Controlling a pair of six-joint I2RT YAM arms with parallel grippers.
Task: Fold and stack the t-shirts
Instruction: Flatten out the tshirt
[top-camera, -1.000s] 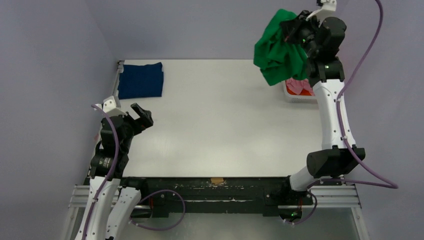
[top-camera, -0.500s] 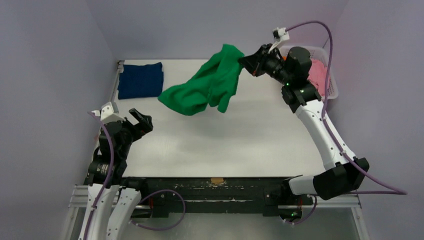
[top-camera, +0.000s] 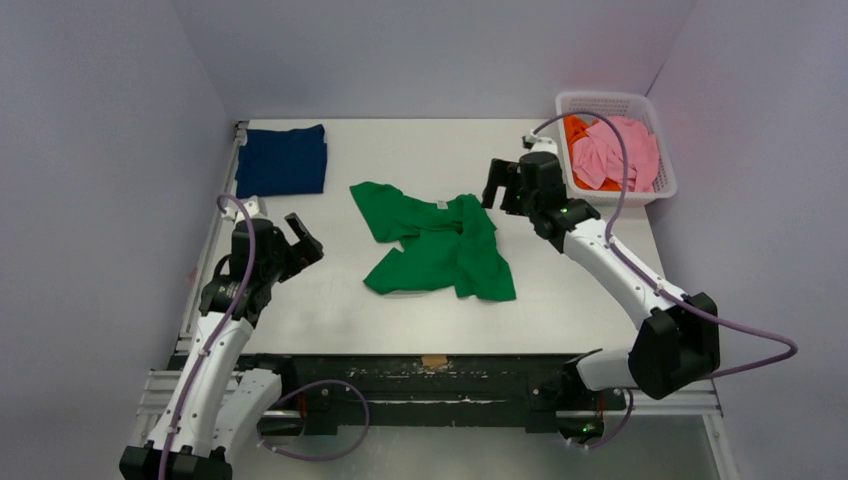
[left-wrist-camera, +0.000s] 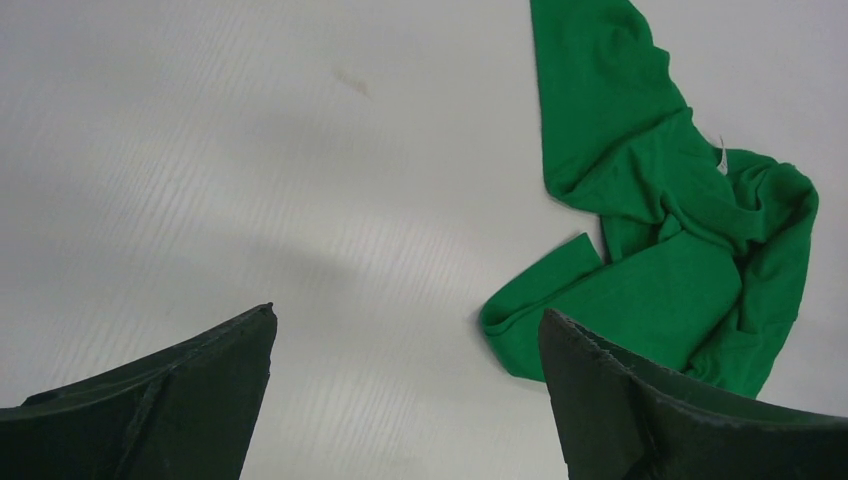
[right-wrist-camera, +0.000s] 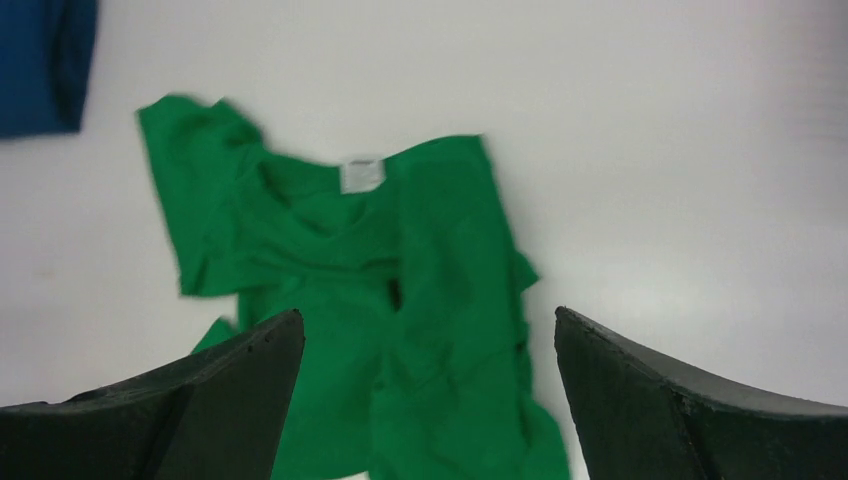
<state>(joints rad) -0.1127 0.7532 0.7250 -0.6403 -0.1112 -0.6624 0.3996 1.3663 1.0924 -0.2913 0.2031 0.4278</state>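
Note:
A bright green t-shirt lies crumpled in the middle of the table, its white neck label up; it also shows as the green t-shirt and the green t-shirt in the wrist views. A navy blue t-shirt lies folded at the far left corner, its edge showing as the navy t-shirt. Pink and orange t-shirts fill the basket. My right gripper hangs open just right of the green shirt, holding nothing. My left gripper is open to the shirt's left, apart from it.
A white mesh basket stands at the table's far right corner. Bare white tabletop stretches between my left gripper and the green shirt. The arm bases and a black rail line the near edge.
My right arm swung the green shirt from above the basket across to the table's middle and let it go there; its jaws opened. My left gripper edged slightly toward the shirt.

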